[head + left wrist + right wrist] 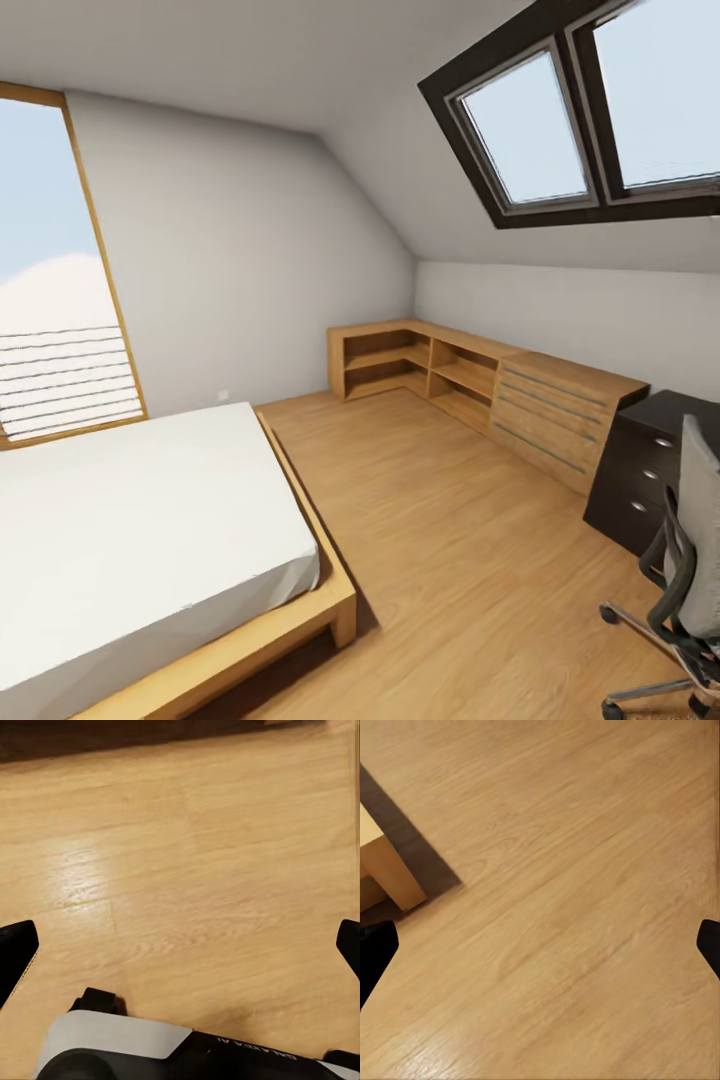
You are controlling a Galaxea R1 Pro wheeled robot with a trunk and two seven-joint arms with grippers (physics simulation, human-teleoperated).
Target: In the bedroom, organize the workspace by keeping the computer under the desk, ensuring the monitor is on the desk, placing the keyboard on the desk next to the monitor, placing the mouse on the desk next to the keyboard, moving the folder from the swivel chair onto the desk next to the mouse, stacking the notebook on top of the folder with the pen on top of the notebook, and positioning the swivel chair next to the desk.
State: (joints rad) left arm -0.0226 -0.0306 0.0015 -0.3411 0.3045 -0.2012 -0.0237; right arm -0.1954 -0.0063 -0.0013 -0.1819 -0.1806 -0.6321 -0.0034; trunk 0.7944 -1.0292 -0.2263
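Note:
The swivel chair (685, 565), grey with a black frame and chrome base, stands at the right edge of the head view, cut off by the frame. Behind it sits the black drawer end of the desk (640, 465) with round silver knobs. My left gripper (184, 949) is open over bare wooden floor, its fingertips (16, 949) far apart with nothing between them. Over the floor as well, my right gripper (544, 949) is open and holds nothing; a wooden bed leg (386, 866) lies to one side of it. The computer, monitor, keyboard, mouse, folder, notebook and pen are out of view.
A bed (150, 550) with a white mattress and a wooden frame fills the left. Light wooden shelves and a drawer unit (480, 385) run along the far and right walls. Wooden floor (450, 560) stretches between the bed and the desk.

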